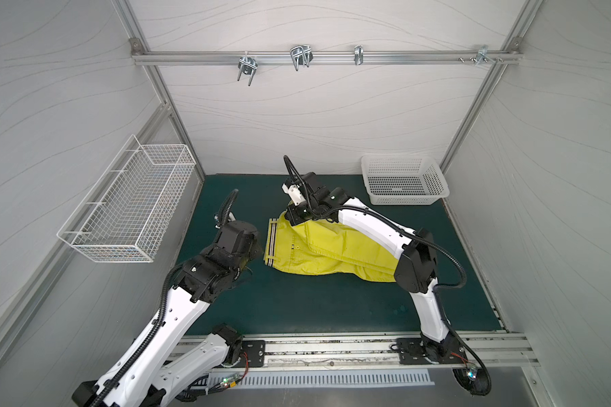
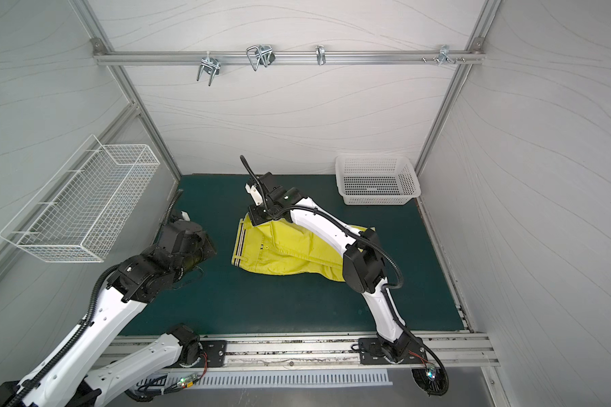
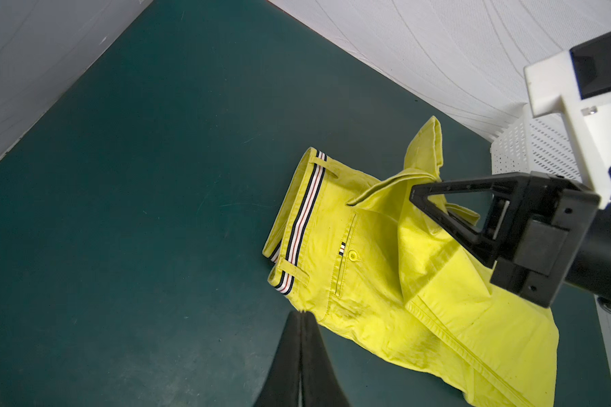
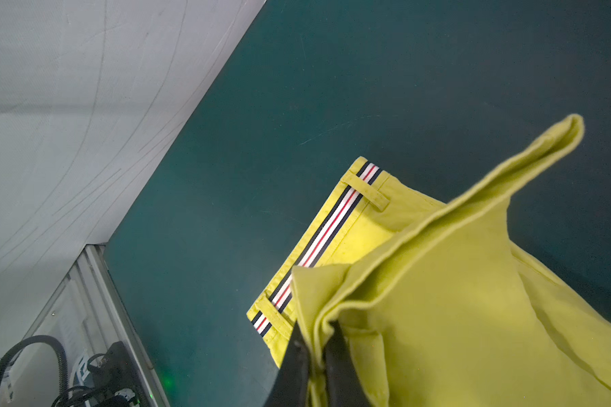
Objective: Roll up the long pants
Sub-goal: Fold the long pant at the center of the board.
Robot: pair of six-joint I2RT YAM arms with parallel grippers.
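Note:
The long pants [image 1: 332, 252] [image 2: 290, 255] lie folded on the green mat [image 1: 314, 306], bright yellow-green, with the striped waistband [image 3: 302, 220] toward the left. My right gripper [image 4: 318, 340] is shut on a folded edge of the fabric and holds it raised over the waist end; its black fingers [image 3: 438, 197] show this pinch in the left wrist view. My left gripper [image 3: 302, 313] is shut with nothing in it, its tips just off the pants' near edge by the waistband corner. Both top views hide its fingers under the wrist [image 1: 235, 239].
A white plastic basket [image 1: 404, 181] stands at the mat's back right corner. A white wire basket [image 1: 127, 218] hangs on the left wall. Metal hooks [image 1: 298, 58] hang from a rail on the back wall. The right arm [image 1: 367, 229] reaches across the pants.

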